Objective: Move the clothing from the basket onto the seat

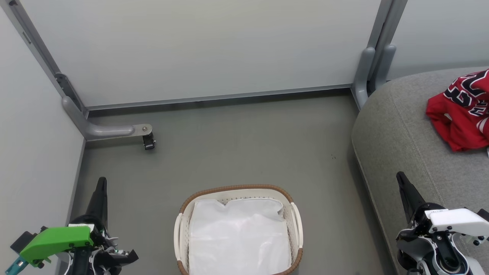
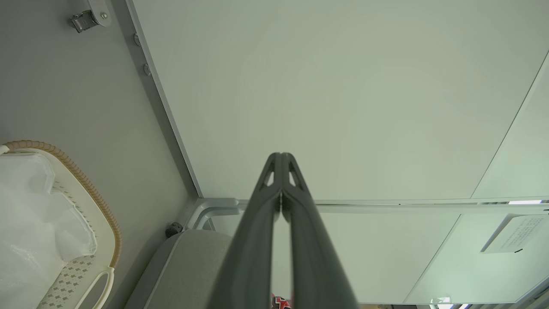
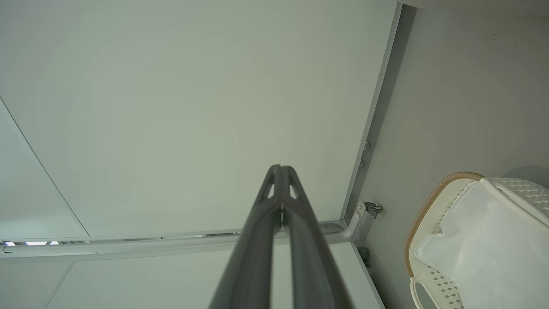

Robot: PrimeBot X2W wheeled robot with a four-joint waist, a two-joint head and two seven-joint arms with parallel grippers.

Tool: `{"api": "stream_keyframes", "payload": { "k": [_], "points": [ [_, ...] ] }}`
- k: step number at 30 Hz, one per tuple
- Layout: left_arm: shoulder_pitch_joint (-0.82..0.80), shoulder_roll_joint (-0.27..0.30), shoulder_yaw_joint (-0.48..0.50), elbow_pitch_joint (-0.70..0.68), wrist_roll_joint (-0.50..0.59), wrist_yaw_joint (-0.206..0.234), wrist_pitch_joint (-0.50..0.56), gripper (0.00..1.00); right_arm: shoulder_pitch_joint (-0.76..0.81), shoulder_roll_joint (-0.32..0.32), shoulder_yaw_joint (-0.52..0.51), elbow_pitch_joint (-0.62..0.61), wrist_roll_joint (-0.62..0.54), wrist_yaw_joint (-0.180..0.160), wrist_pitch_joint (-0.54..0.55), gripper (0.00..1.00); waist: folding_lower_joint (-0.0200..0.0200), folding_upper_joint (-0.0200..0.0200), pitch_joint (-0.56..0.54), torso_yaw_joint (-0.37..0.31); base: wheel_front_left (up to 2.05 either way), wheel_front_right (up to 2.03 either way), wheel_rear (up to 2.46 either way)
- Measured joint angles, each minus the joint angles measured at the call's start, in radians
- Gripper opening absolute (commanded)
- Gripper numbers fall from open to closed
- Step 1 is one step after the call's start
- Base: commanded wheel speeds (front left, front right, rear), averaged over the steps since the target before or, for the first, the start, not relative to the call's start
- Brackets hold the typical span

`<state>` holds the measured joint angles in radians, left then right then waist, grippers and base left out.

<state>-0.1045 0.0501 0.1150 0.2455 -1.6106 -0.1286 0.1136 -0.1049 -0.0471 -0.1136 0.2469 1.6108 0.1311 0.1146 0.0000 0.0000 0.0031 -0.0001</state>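
So the red jersey (image 1: 462, 114) is bunched up on the grey seat (image 1: 397, 130) at the far right, black and white-edged lettering facing up. There's a plain red part at its near edge, and I honestly can't tell if that's a second garment or just the same one folded over. The basket (image 1: 237, 189) sits on the floor (image 1: 244, 145) near the middle. All I can see inside it is the white cloth sheet (image 1: 238, 236) lying flat, so nothing red is visible in there, though something could be hiding under the sheet. The left gripper (image 1: 102, 180) is down at the near left and the right gripper (image 1: 400, 175) at the near right, next to the seat's near edge. Both wrist views show the fingers pressed together with nothing between them. On handling: I'd guess this stuff is light, floppy and a bit slick, so no stiffness to count on. It'll sag and trail from wherever you pinch it. If it needed another grab, I'd go for a raised crease in the bunch, not a flat patch, and pinch deep enough to catch several layers. Loose ends dragging off the seat's rounded edge would be my main worry.
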Motion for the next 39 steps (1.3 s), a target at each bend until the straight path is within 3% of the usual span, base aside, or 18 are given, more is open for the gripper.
{"api": "stream_keyframes", "payload": {
  "k": [39],
  "points": [
    [0.0, 0.0, 0.0, 0.0, 0.0, 0.0, 0.0, 0.0, 0.0, 0.0, 0.0, 0.0, 0.0, 0.0, 0.0, 0.0, 0.0, 0.0, 0.0, 0.0, 0.0, 0.0, 0.0]
  ]
}}
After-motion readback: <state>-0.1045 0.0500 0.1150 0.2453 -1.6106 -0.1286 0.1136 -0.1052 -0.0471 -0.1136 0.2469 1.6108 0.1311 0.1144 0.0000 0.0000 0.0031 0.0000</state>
